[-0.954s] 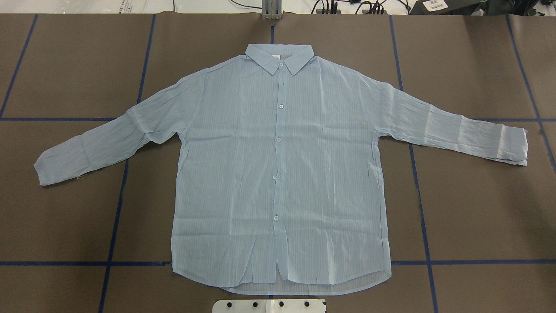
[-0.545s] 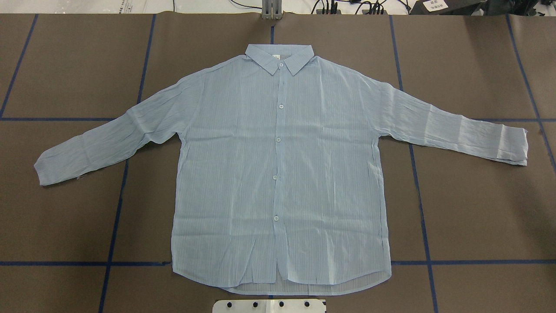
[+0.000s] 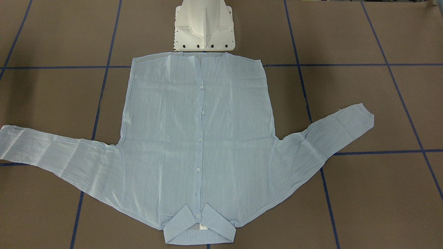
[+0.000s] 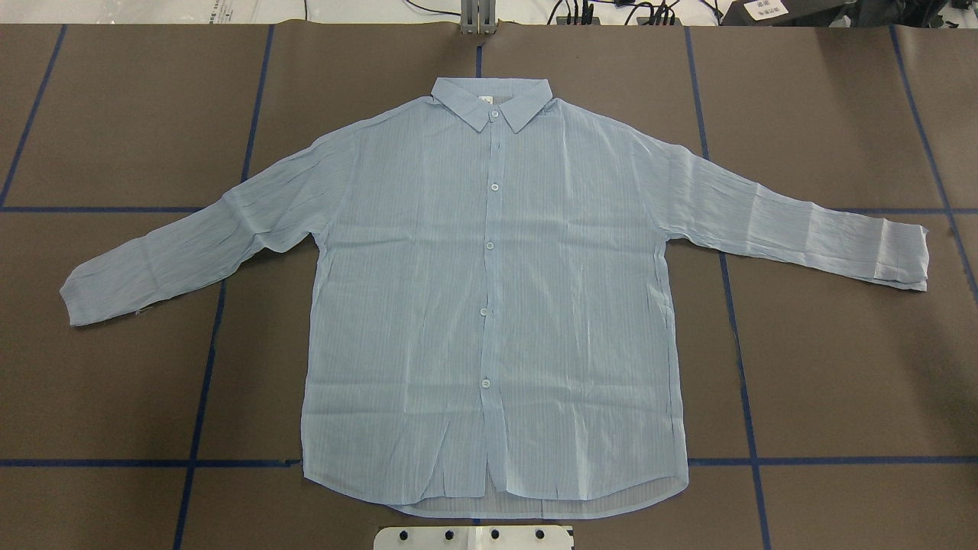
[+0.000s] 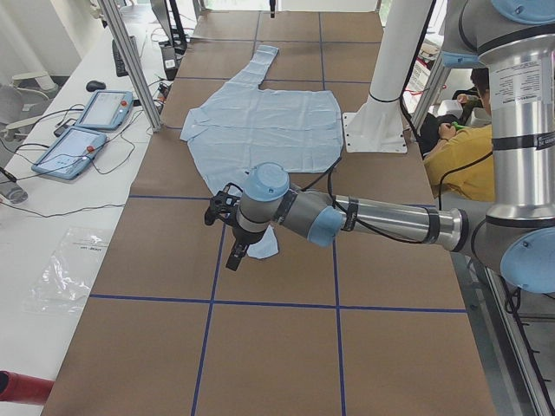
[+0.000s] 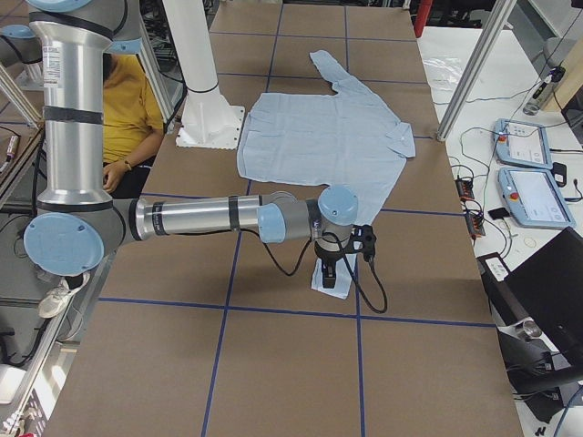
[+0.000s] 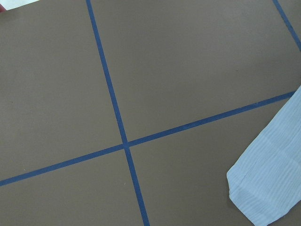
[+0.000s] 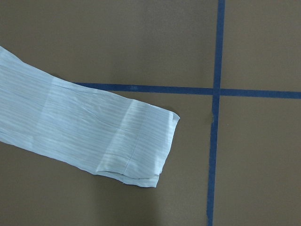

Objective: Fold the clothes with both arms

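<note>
The pale-blue striped shirt (image 4: 489, 305) lies flat and face up on the brown table, buttoned, both sleeves spread outward, collar (image 4: 493, 103) away from the robot. It also shows in the front view as shirt (image 3: 197, 138). In the left side view my left gripper (image 5: 236, 257) hangs over the near sleeve's cuff; whether it is open or shut I cannot tell. In the right side view my right gripper (image 6: 330, 271) hangs over the other cuff, state likewise unclear. The wrist views show the cuff (image 7: 268, 188) and the cuff (image 8: 131, 146) lying on the table, with no fingers in frame.
The white pedestal (image 3: 204, 26) stands just beyond the shirt's hem. Blue tape lines (image 4: 206, 328) grid the brown table. A seated person in yellow (image 6: 127, 91) is behind the robot. Tablets (image 5: 87, 130) and cables lie on the side bench.
</note>
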Robot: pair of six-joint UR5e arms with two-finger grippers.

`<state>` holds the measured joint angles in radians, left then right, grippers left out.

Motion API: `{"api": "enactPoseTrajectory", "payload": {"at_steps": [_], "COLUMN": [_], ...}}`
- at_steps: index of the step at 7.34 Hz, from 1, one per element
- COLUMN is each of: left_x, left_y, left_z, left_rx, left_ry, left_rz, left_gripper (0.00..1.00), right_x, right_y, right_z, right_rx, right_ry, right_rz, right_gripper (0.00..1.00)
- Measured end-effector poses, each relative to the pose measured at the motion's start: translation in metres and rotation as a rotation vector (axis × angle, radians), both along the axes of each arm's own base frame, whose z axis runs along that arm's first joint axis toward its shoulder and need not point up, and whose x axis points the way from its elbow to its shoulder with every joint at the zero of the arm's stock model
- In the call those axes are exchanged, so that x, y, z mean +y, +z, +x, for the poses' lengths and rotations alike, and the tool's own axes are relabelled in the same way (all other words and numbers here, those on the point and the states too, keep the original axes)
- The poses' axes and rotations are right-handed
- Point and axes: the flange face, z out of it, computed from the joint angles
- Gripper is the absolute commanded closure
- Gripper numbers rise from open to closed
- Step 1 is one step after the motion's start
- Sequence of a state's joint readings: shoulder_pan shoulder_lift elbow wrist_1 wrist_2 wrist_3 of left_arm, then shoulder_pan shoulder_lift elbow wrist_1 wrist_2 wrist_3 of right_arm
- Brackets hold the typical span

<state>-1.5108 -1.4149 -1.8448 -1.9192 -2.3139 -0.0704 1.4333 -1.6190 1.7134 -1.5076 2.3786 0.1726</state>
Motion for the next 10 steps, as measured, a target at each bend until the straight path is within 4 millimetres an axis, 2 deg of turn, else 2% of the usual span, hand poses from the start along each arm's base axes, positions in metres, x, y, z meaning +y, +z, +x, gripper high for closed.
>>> {"api": "enactPoseTrajectory", "payload": {"at_steps": [2, 4, 6, 10], "left_x": [0.000, 0.000, -0.001, -0.002], "left_y": [0.000, -0.001, -0.004, -0.006], "left_z": [0.001, 0.002, 0.003, 0.005], "left_rx": [0.000, 0.001, 0.002, 0.004], "left_ry": [0.004, 0.005, 0.008, 0.010], "left_rz": [0.004, 0.012, 0.030, 0.063], "left_gripper": [0.00, 0.00, 0.00, 0.00], "right_x": [-0.010, -0.042, -0.066, -0.072], "right_y": [0.012, 0.045, 0.065, 0.098], "right_z": [-0.012, -0.038, -0.067, -0.099], "right_rx": [-0.002, -0.018, -0.028, -0.011], "right_ry": [0.013, 0.050, 0.076, 0.043], "right_rz": [-0.027, -0.032, -0.050, -0.104], "right_gripper": [0.00, 0.01, 0.02, 0.07]}}
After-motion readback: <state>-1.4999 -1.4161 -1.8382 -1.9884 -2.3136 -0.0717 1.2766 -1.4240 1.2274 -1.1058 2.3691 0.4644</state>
